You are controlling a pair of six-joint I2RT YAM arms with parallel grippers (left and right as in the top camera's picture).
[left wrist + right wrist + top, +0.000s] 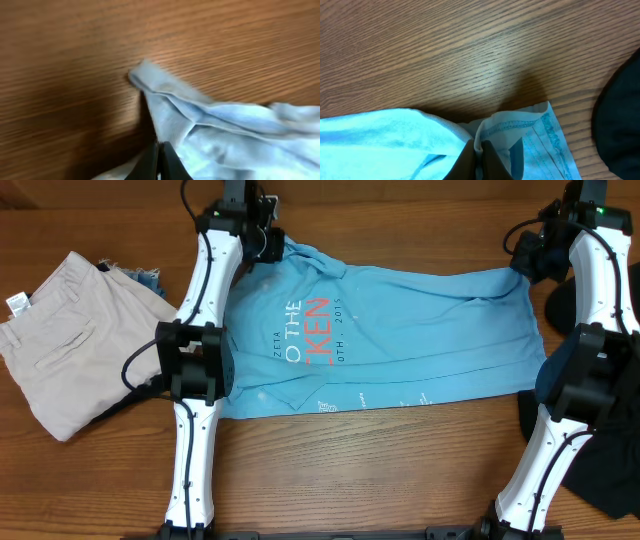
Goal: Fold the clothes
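Black T-shirt (610, 472) lies bunched just beyond the near right corner of the light blue T-shirt (420, 330), which is partly folded on the wooden table (380, 480), lettering up. Folded khaki shorts (55, 345) lie to its left. At its far left corner the left gripper (159, 159) is clenched on fabric. At its far right corner the right gripper (479, 156) pinches the hem.
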